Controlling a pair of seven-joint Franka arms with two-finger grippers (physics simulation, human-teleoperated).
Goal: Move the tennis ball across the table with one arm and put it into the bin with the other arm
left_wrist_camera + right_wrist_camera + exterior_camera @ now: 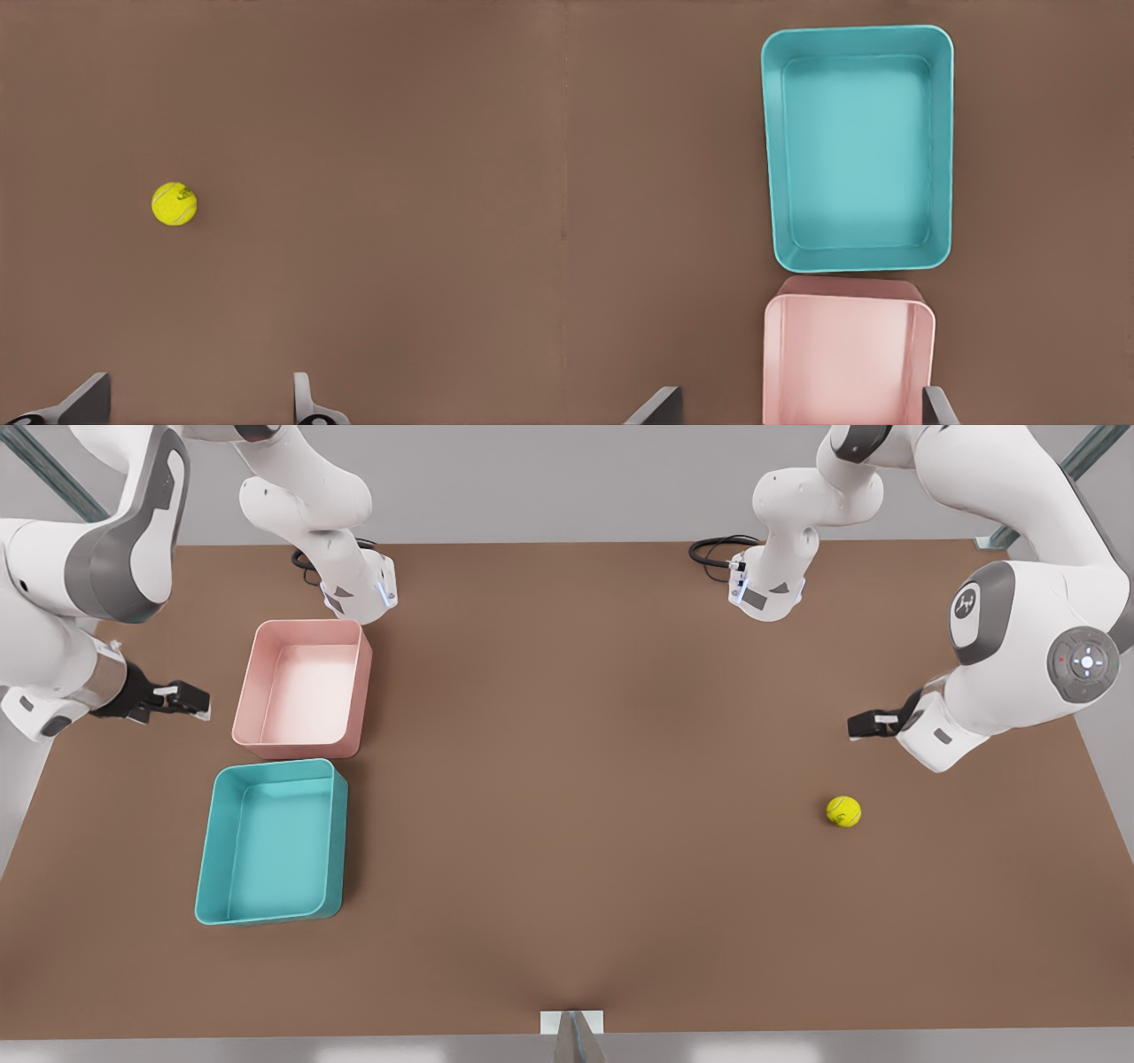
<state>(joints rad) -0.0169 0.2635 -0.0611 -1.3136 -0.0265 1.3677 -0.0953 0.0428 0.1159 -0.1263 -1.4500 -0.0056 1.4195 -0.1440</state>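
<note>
In the front view, the tennis ball [843,811] lies on the brown table [585,797] toward the front view's right, in the open, touching nothing else. The left gripper [864,724] hangs above the table just beyond the ball, on the front view's right, carried by the white arm there. At the front view's left stand two tubs close together: the teal bin [211,868] nearer the camera, and the pink tub [245,708] farther off. The right gripper [182,700] hangs beside the pink tub, at its outer side. Both tubs hold nothing.

In the left wrist view, the ball [174,204] sits alone on the table [399,177]. Two fingertips [84,403] of the left gripper [197,403] show at the picture's edge, spread wide apart, with nothing between them.

In the right wrist view, the teal bin [773,177] lies beyond the pink tub [772,354], the two nearly touching. The right gripper [799,407] has its fingertips [660,405] spread wide, one on each side of the pink tub and above it, gripping nothing.
</note>
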